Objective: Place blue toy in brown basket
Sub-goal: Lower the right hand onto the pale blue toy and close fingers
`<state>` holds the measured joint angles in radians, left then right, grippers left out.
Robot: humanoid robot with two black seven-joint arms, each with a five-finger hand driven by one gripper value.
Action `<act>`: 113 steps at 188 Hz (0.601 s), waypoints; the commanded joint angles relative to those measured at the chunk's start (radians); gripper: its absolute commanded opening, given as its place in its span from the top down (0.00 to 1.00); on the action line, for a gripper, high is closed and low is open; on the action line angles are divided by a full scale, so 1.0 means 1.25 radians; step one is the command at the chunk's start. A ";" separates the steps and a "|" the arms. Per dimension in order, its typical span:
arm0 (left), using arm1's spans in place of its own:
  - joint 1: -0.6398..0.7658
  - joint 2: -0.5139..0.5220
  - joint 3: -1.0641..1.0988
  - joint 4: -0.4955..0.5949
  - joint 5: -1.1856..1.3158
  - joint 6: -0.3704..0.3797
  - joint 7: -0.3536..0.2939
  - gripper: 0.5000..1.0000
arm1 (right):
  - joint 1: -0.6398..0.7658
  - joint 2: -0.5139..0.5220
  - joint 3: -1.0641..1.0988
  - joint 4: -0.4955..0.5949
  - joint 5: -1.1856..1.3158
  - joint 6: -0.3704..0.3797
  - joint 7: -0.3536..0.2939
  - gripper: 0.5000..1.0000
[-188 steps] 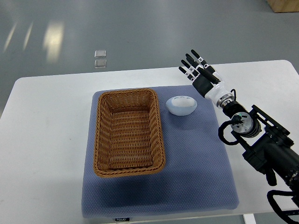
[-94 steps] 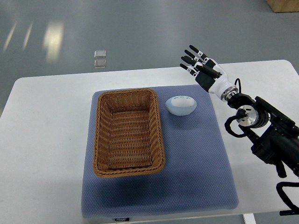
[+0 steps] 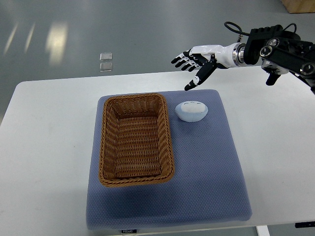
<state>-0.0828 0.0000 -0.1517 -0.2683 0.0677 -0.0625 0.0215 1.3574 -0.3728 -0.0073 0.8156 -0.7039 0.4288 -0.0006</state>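
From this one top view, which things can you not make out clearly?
- Right hand: its height above the blue toy is unreadable from this steep view.
- Right arm: cut off by the right edge.
- Mat label: print too small.
- Left arm: out of frame.

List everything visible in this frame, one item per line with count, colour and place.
table: one, white, spanning the frame
mat: one, blue-grey, centred on the table
basket: one, brown wicker, on the mat's left half, nothing in it
toy: one, pale blue, on the mat just right of the basket
small clear squares: two, on the grey floor beyond the table
right robot hand: one, white and black, fingers spread, holding nothing, above the table's far edge, beyond the toy
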 commanded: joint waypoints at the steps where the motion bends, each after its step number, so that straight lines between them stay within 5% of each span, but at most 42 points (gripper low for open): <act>1: 0.000 0.000 0.000 0.000 0.000 0.000 0.000 0.00 | 0.077 0.012 -0.119 0.025 -0.038 0.005 -0.007 0.18; 63: 0.000 0.000 -0.001 0.004 -0.001 0.001 0.000 0.00 | 0.109 0.018 -0.173 0.096 -0.107 0.032 -0.049 0.18; 113: 0.001 0.000 -0.001 0.010 -0.001 0.001 0.000 0.00 | 0.055 0.041 -0.171 0.090 -0.113 -0.019 -0.049 0.19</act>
<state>-0.0825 0.0000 -0.1539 -0.2568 0.0664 -0.0612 0.0215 1.4506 -0.3329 -0.2217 0.9330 -0.8429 0.4275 -0.0614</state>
